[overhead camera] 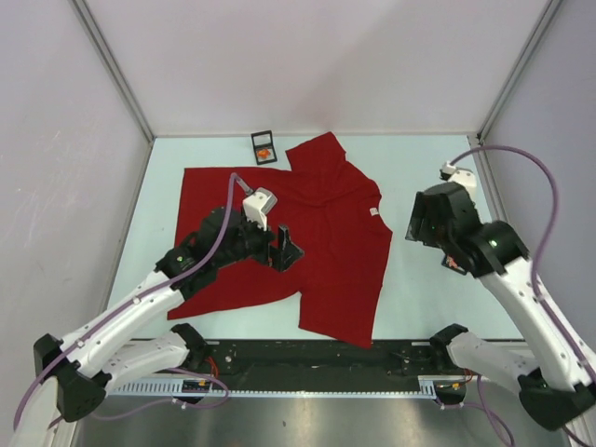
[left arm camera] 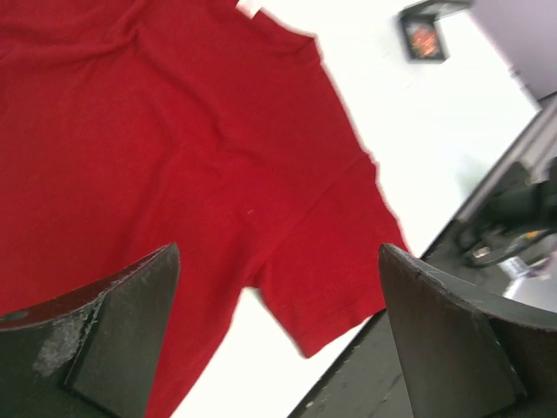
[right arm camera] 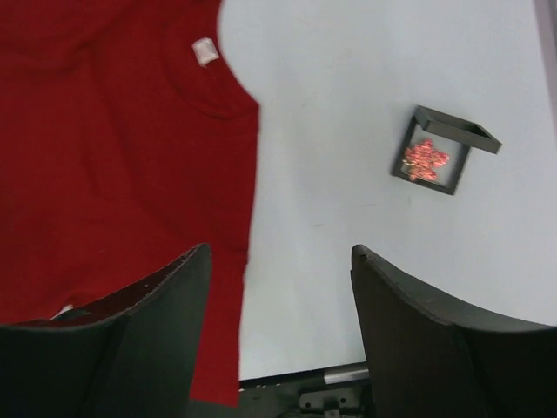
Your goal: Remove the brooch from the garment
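Note:
The red T-shirt (overhead camera: 307, 233) lies spread flat on the table, with a tiny white tag (overhead camera: 373, 212) at its right edge. The orange-red brooch (overhead camera: 264, 151) lies in a small open black box (overhead camera: 263, 140) on the table just beyond the shirt's far edge, apart from the cloth. My left gripper (overhead camera: 285, 248) is open and empty above the shirt's middle. My right gripper (overhead camera: 416, 223) is open and empty above bare table right of the shirt. The left wrist view shows the shirt (left arm camera: 174, 131) and brooch (left arm camera: 424, 39). The right wrist view shows the shirt (right arm camera: 104, 157), tag (right arm camera: 204, 50) and brooch (right arm camera: 424, 160).
The pale table (overhead camera: 428, 298) is fenced by walls at the back and both sides. A black rail (overhead camera: 317, 358) with the arm bases runs along the near edge.

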Motion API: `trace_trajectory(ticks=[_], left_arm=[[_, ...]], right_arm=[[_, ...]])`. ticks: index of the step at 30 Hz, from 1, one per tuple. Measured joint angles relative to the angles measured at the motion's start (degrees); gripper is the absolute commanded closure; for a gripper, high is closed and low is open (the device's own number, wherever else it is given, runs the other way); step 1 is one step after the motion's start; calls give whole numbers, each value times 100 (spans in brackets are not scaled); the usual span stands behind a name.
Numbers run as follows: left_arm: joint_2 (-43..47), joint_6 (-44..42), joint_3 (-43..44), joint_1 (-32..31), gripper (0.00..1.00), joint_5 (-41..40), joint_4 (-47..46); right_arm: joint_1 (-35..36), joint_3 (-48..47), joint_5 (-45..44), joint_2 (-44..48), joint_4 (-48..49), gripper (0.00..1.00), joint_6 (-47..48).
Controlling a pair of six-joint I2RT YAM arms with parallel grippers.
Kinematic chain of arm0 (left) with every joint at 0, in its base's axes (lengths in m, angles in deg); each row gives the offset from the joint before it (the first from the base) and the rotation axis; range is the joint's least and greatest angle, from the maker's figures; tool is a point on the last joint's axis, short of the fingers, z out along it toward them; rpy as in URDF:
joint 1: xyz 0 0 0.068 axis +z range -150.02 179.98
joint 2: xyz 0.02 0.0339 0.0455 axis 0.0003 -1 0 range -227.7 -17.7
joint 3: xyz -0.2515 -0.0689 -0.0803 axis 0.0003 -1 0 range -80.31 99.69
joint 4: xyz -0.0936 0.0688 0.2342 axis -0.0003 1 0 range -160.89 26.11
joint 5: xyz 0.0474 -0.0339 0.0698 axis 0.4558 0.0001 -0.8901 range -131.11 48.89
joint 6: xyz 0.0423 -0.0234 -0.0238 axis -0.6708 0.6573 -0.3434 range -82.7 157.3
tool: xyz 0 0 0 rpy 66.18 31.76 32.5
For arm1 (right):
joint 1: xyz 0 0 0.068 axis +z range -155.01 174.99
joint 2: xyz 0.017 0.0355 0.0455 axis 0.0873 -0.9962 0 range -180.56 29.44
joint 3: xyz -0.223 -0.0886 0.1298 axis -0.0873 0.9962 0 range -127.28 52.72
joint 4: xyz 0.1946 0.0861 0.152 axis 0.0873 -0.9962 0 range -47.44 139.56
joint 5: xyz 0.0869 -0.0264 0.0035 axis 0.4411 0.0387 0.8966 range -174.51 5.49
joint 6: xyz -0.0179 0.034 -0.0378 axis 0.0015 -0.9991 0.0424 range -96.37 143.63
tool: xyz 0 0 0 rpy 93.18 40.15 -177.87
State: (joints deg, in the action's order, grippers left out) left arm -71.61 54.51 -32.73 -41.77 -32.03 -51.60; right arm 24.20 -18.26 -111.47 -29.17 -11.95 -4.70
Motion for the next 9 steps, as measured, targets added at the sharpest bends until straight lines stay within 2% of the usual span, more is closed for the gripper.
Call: trace_trajectory(ticks=[3,5,9], left_arm=[[219,203,2,0,0,92,-96],[400,297,22,0,0,173,-131],[605,387,284,0,0,179,-109]], right_arm=[[9,-15,341,525,98,22,76],[9,-17,623,791,262,8,107],[90,9,1145,1185,785,1,177]])
